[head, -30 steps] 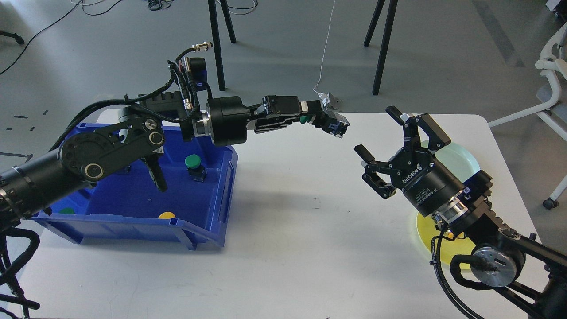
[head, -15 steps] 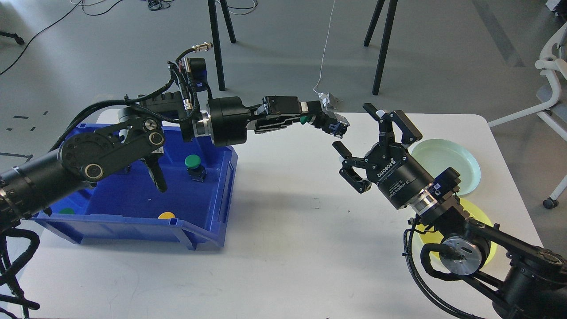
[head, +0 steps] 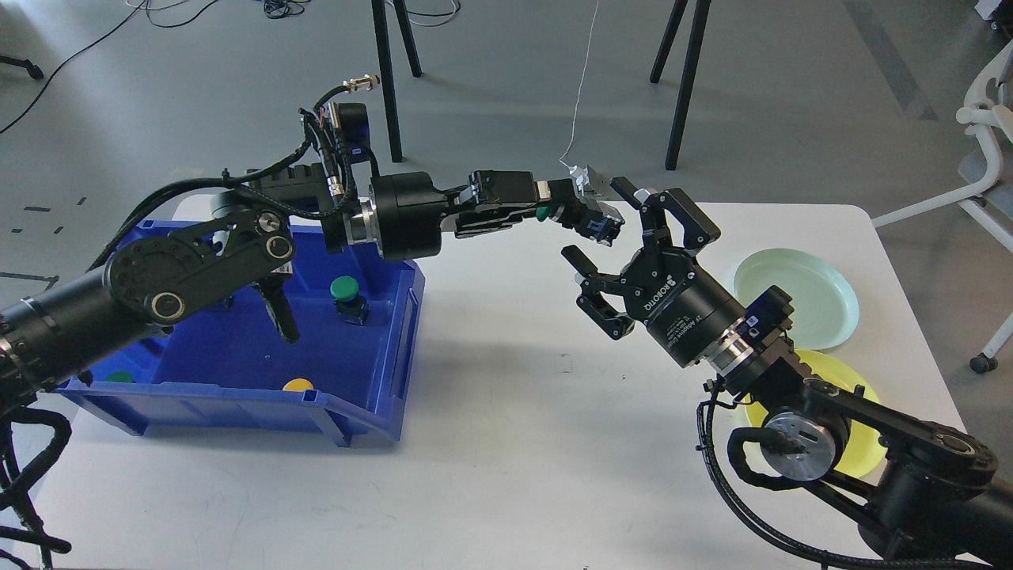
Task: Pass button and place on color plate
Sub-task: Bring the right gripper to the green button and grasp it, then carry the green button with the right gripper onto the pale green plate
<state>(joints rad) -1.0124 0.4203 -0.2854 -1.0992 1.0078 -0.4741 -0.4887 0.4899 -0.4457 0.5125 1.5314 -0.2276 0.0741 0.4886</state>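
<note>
My left gripper (head: 571,210) reaches right over the table, shut on a button (head: 603,222) with a green cap and a dark blue-black body that sticks out past the fingertips. My right gripper (head: 600,227) is open, with one finger above the button's body and one below it, apart from it. A pale green plate (head: 799,297) and a yellow plate (head: 859,427) lie at the table's right side; my right arm partly hides the yellow one.
A blue bin (head: 237,408) at the left holds a green button (head: 345,290), a yellow button (head: 298,385) and another green one (head: 120,377). The white table (head: 514,443) has its edge just behind the grippers. Chair and stand legs lie beyond.
My right gripper has moved left from near the plates until its open fingers bracket the held button. The left arm and button have not moved.
</note>
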